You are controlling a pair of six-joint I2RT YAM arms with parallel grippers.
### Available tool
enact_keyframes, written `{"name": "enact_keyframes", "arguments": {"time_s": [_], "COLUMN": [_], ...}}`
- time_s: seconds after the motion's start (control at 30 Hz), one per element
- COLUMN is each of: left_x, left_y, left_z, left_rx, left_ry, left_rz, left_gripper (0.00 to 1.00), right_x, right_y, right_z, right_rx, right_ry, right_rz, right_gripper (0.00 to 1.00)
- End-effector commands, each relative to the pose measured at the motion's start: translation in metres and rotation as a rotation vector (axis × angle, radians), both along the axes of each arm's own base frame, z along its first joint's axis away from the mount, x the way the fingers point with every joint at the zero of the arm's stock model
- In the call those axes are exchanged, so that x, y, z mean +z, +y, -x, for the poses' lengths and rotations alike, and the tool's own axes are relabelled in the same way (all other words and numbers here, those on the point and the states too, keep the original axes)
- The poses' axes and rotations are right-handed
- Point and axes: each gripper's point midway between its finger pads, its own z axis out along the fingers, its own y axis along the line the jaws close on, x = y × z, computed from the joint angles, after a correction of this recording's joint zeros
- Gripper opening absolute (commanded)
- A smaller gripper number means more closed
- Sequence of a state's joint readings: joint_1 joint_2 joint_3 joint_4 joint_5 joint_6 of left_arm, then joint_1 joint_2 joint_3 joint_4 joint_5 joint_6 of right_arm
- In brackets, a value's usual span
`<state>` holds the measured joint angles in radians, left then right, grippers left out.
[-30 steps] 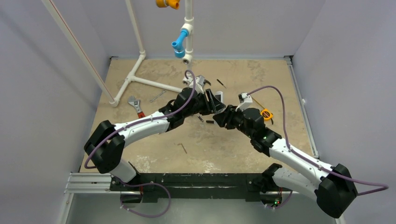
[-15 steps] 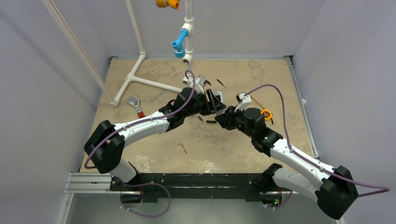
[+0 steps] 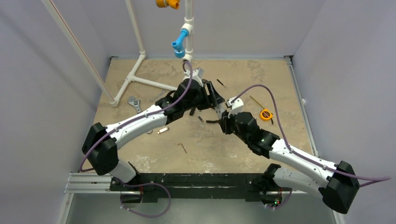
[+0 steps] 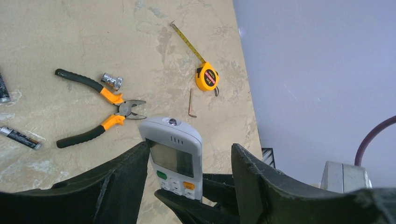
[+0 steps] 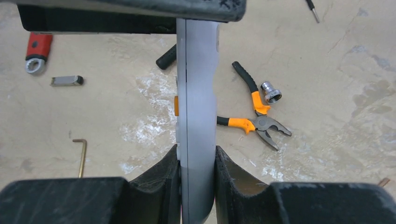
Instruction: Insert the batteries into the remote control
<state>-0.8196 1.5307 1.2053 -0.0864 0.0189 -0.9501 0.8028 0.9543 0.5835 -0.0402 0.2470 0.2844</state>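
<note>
White remote control (image 5: 196, 84) sits clamped in the right pincer (image 5: 196, 157), the left pincer (image 4: 190, 147) spread apart around its display end.

- two small dark grey cylindrical batteries (image 4: 21, 138) (image 4: 3, 88) are counted.
- one slim white plastic remote control (image 4: 173, 154) is seen.
- one pair of orange-handled steel pliers (image 4: 116, 109) is seen.
- one round yellow tape measure (image 4: 208, 77) is seen.
- two thin l-shaped metal hex keys (image 4: 191, 103) (image 5: 80, 156) are counted.

No print is legible, even on the remote control (image 4: 173, 154).
</note>
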Motion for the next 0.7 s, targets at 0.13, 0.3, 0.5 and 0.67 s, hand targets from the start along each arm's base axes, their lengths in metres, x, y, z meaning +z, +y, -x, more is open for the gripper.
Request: {"name": "enact_keyframes", "arguments": {"time_s": [0.13,0.3,0.5,0.67], "left_x": [0.016,0.010,0.013,0.013], "left_y": [0.008,0.009,0.009,0.008], "left_z": [0.000,0.002,0.002,0.003], "left_rx": [0.036,0.034,0.030,0.024], "left_ry": [0.011,0.023,0.016,0.016], "left_rz": [-0.019,-0.027,-0.021,-0.017], "left_gripper": [0.58,0.53,0.42,0.35], "right_x": [0.039,0.042,0.042,0.040], "right_y": [0.002,0.001,0.003,0.004], "right_z": [-0.010,-0.010,-0.010,-0.010], "right_rx": [-0.079,-0.108,-0.140,-0.159], "right_ry": [-0.189,-0.230,-0.265,-0.274], "right_rz": [0.130,0.188,0.301,0.376], "right_gripper": [0.00,0.00,0.00,0.00]}}
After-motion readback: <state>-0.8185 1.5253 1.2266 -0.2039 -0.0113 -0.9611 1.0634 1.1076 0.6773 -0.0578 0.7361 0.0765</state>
